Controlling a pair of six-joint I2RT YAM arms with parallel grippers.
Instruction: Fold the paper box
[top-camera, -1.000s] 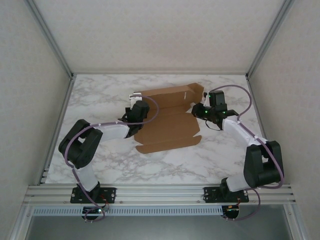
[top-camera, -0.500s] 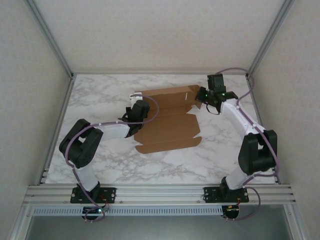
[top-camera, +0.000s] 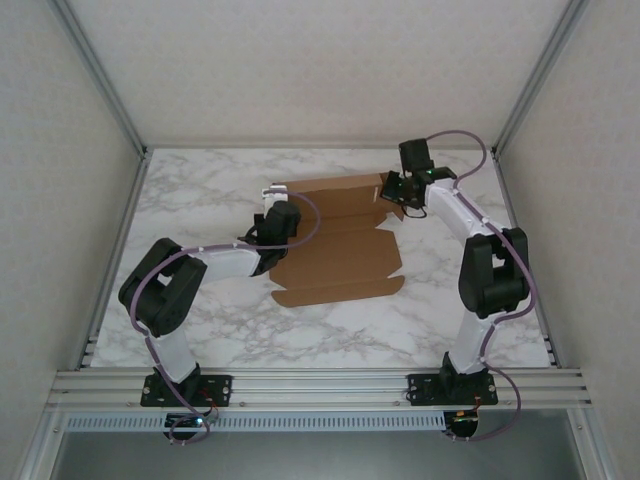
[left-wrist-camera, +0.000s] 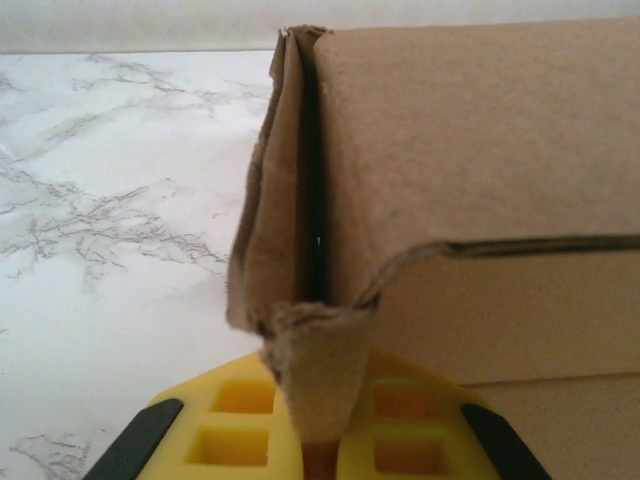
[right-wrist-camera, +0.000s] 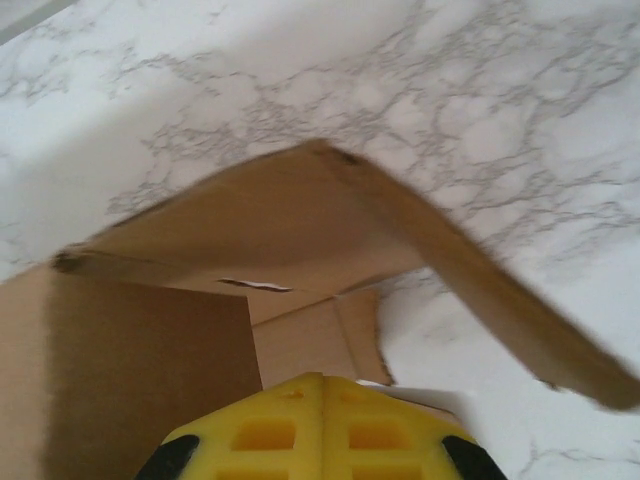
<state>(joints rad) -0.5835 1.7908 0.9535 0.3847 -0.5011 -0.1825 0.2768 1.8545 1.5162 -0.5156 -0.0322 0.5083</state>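
The paper box (top-camera: 340, 245) lies as a brown cardboard sheet in the middle of the marble table, its back panel and side flaps partly raised. My left gripper (top-camera: 270, 200) is at the box's far left corner. In the left wrist view its yellow fingers (left-wrist-camera: 240, 420) are shut on a crumpled cardboard tab (left-wrist-camera: 318, 370) below an upright folded wall (left-wrist-camera: 470, 140). My right gripper (top-camera: 388, 193) hovers at the far right corner. Its yellow pads (right-wrist-camera: 270, 430) are pressed together with nothing between them, above a raised flap (right-wrist-camera: 330, 210).
The marble tabletop (top-camera: 200, 190) is bounded by white walls and aluminium posts (top-camera: 105, 85). A metal rail (top-camera: 320, 385) carries both arm bases at the near edge. Bare marble lies left of the box and in front of it (top-camera: 330, 330).
The right arm has swung from the box's right side away to its far right corner, and its jaws have closed fully. The left gripper has kept its grip and place.
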